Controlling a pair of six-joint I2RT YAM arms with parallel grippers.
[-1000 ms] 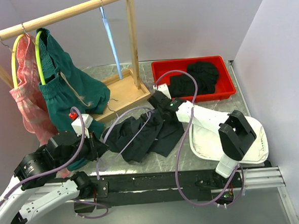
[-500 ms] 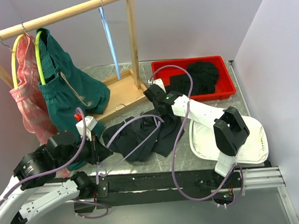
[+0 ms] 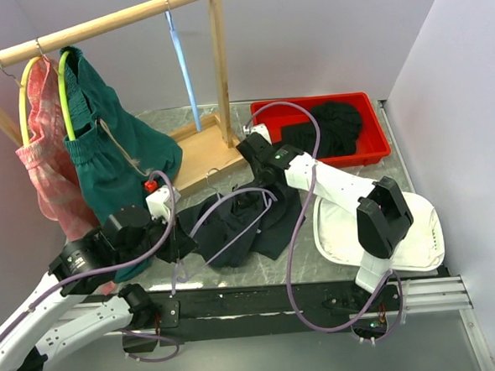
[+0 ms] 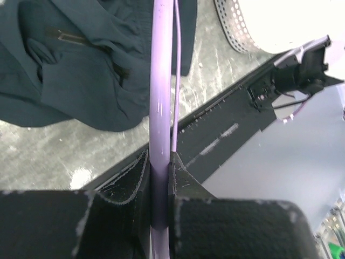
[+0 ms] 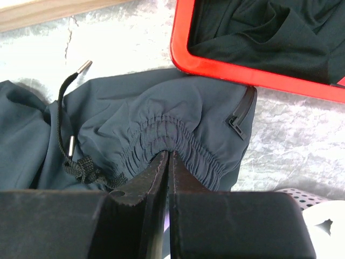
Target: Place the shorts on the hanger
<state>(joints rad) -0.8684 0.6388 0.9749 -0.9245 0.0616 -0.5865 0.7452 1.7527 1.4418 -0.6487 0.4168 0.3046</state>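
Shorts: the plain black soft fabric shorts (image 3: 243,224) lie crumpled on the grey mottled table (image 5: 124,38) between the two arms, just beside the red plastic tray (image 3: 264,109).
Hanger: the thin lavender-purple clothes hanger (image 4: 160,97) runs low across the shorts, one end toward the near edge.
Left gripper: the left gripper (image 4: 160,164) is clamped on the hanger's bar, a finger pressed to each side.
Right gripper: the right gripper (image 5: 167,156) has its jaws pinched nearly together on the gathered elastic waistband.
Feel of the cloth: to my eye it is light and limp. It will sag and bunch wherever it is not held, and it looks smooth enough to slide out of a small pinch.
Best hold: the waistband (the thickest, firmest part), which also opens the shorts for the bar.
Watch for: the loose drawstring with metal tips, which could snag.
Hanger's feel: probably stiff, light and smooth, so it may twist in the grip.
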